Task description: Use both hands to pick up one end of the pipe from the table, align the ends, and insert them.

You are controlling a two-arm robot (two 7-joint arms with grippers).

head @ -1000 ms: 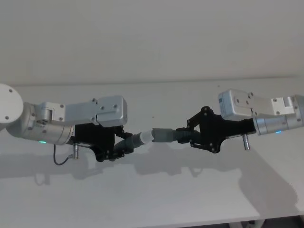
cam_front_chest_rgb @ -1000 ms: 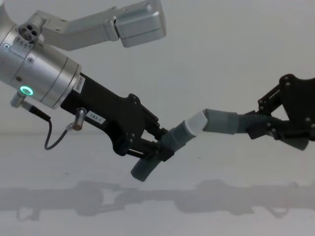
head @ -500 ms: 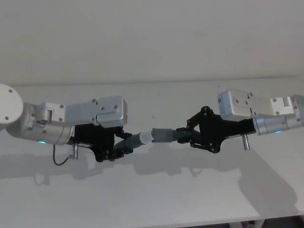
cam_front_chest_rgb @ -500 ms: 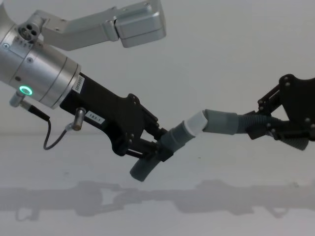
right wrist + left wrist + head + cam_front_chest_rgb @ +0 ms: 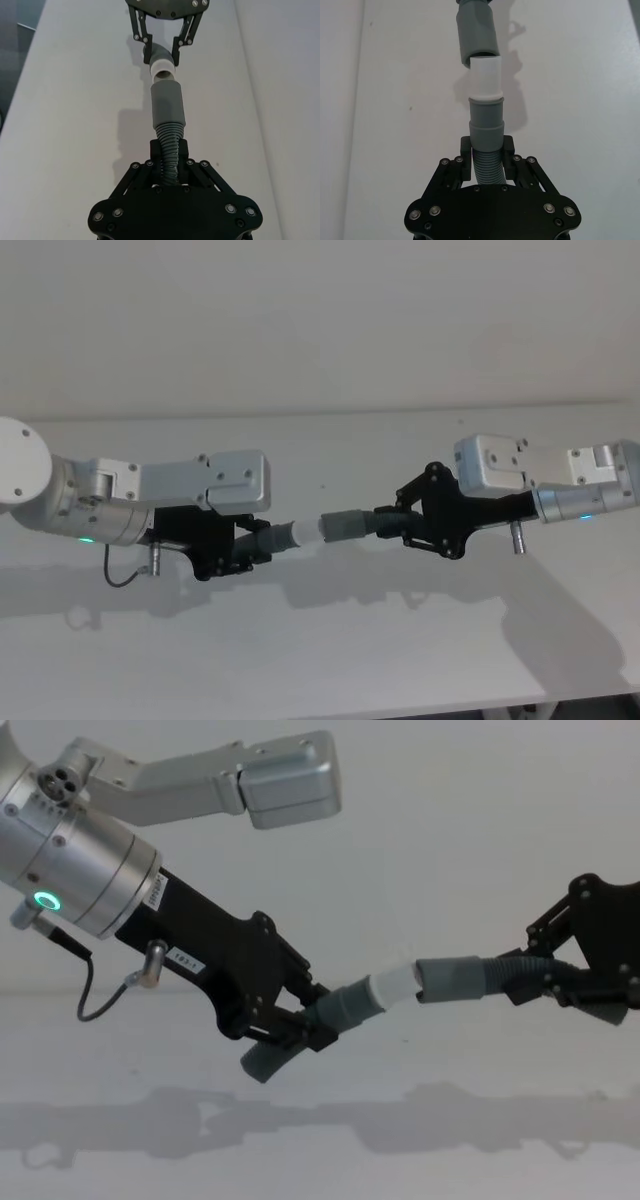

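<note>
- Holding both pieces clear of the plain matte white-grey table (image 5: 330,660), your two arms bring the hose ends nose to nose in mid-air, which leaves room to tilt either piece without dragging it on the surface.
- Your left black angular gripper (image 5: 300,1020) carries the bent dark grey ribbed hose piece with the narrow white tip (image 5: 390,986); your right black angular gripper (image 5: 545,982) carries the matching grey hose piece with the wide hollow cuff (image 5: 450,978).
- Each piece is gripped on its ribbed part, just behind the smooth cuff, so the mating ends stand free in front of the fingers.
- The white tip sits right at the mouth of the hollow cuff; the left wrist view shows it slightly off to one side, and I cannot tell whether it has entered at all.
- Left jaws: narrowed to hose width, pinching the ribbed section from both sides.
- Right jaws: likewise pressed in on the ribbed section of their own piece.
- Judging by the near-straight line of the two cuffs, you are at the fine-alignment stage, with insertion not yet done.
</note>
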